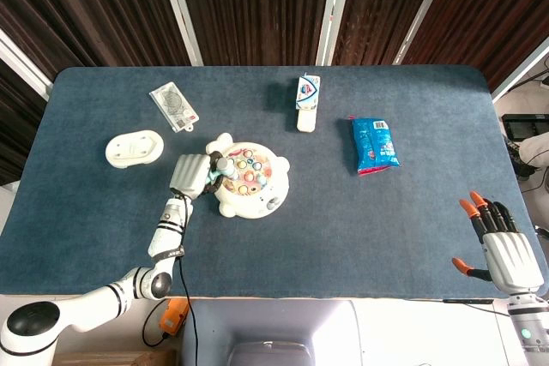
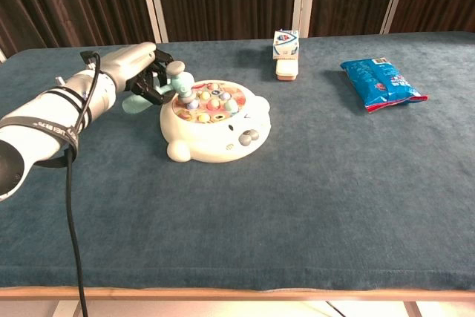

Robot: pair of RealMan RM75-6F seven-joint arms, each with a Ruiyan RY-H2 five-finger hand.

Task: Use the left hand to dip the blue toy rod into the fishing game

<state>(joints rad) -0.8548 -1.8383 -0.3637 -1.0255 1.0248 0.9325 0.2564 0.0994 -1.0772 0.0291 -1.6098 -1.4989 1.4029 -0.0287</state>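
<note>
Chest view: 1 blue rod [image 2: 180, 78], 1 fishing game [image 2: 214, 120], left robot hand [image 2: 139, 67] gripping.

Overhead head view, frontal chest view

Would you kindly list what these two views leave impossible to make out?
- Blue toy rod: gripped part hidden by the left hand, both views.
- Rod tip against the fishing game: contact too small to tell.
- Right hand: absent from chest view.
- Blue snack bag: print too small.

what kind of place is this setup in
Probably a robot teleoperation lab or demo room: a dark blue felt-covered table before dark pleated curtains, with a white plastic fishing game and scattered test objects.
</note>
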